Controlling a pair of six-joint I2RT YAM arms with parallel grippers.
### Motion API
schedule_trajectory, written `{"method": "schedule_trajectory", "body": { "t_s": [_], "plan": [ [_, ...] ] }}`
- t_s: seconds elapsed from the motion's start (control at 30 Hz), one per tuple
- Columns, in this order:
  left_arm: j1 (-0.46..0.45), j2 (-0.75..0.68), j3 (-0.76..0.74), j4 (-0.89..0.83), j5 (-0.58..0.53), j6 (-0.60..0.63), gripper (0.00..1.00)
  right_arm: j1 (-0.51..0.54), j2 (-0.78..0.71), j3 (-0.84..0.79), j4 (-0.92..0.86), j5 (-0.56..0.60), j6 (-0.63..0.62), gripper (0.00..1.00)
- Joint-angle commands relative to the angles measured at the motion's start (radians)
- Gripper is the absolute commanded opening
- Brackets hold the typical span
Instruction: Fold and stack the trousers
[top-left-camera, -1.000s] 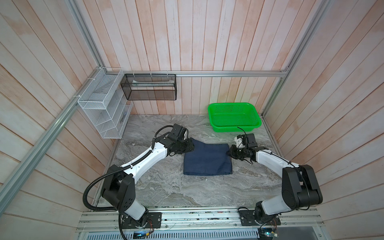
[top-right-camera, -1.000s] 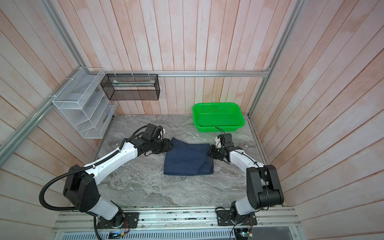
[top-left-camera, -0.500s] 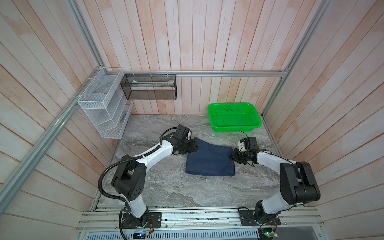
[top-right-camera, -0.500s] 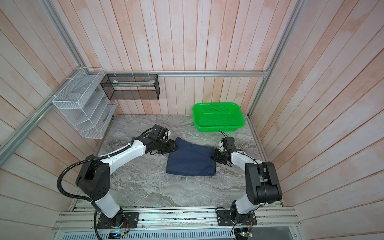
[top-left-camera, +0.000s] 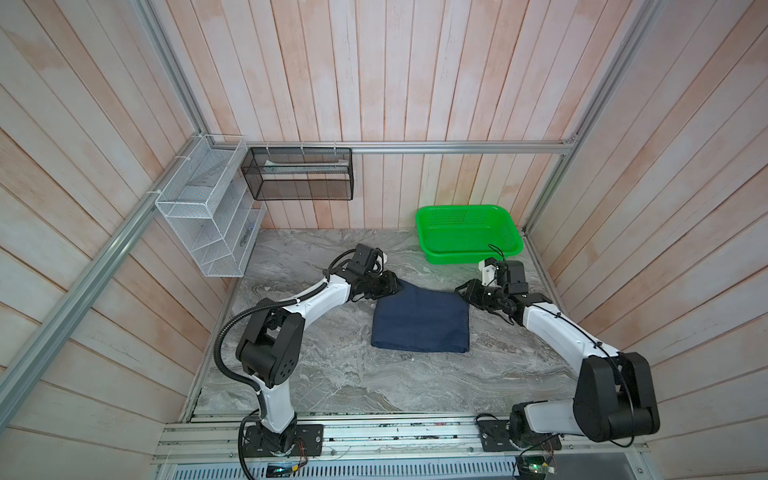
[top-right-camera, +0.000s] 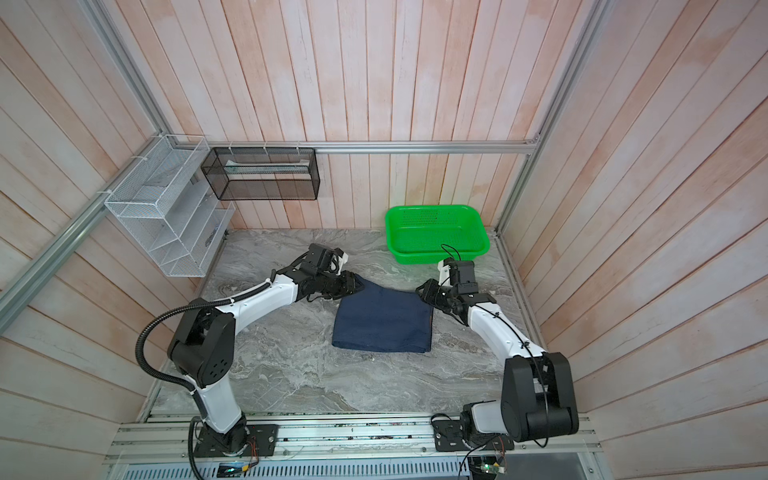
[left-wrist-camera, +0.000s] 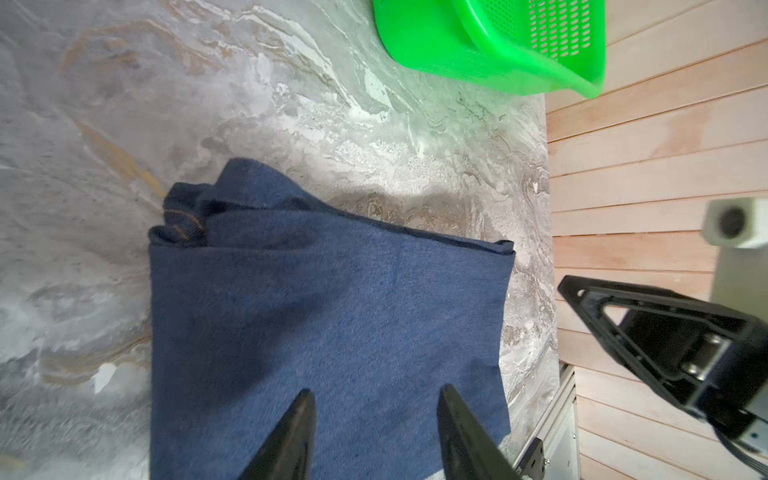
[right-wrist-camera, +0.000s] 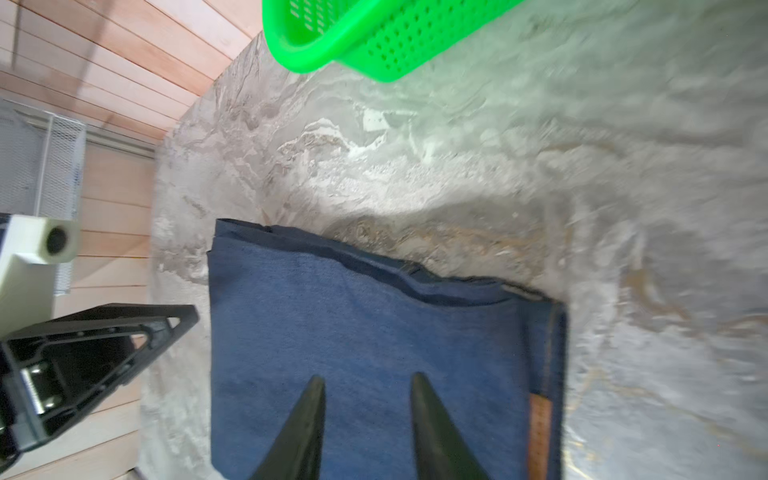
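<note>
The trousers (top-left-camera: 419, 322) (top-right-camera: 382, 326) lie on the marble table, folded into a flat dark navy rectangle. My left gripper (top-left-camera: 392, 286) (top-right-camera: 357, 286) hovers at their far left corner. In the left wrist view it (left-wrist-camera: 376, 392) is open over the denim (left-wrist-camera: 332, 311), nothing between its fingers. My right gripper (top-left-camera: 463, 289) (top-right-camera: 422, 289) is at the far right corner. In the right wrist view it (right-wrist-camera: 368, 378) is open over the cloth (right-wrist-camera: 374, 324), holding nothing. A brown patch (right-wrist-camera: 540, 432) shows at one edge.
A green perforated basket (top-left-camera: 457, 257) (top-right-camera: 436, 257) (left-wrist-camera: 478, 62) (right-wrist-camera: 374, 45) stands at the back right, just behind the right wrist. A white wire rack (top-left-camera: 208, 224) and a black mesh basket (top-left-camera: 299, 174) hang on the back left walls.
The right gripper's jaws have parted. The left arm has stretched farther in, bringing its gripper over the cloth's corner. The trousers have shifted slightly to the right.
</note>
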Motion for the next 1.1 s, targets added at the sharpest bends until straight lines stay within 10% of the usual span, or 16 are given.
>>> {"method": "schedule_trajectory", "body": {
  "t_s": [0.0,0.5,0.8,1.07],
  "plan": [
    [0.021,0.06,-0.027,0.113,0.106,-0.029,0.49,0.003,0.082,-0.08,0.108,-0.132,0.057,0.24],
    [0.129,0.158,-0.267,0.308,0.218,-0.067,0.46,-0.091,0.212,-0.233,0.174,-0.042,0.007,0.09],
    [0.052,-0.094,-0.283,0.228,0.187,-0.001,0.56,-0.055,0.08,-0.19,0.106,-0.148,-0.017,0.26],
    [-0.032,-0.201,-0.475,0.289,0.202,-0.099,0.54,-0.021,-0.007,-0.276,0.097,-0.176,0.038,0.21]
  ]
}}
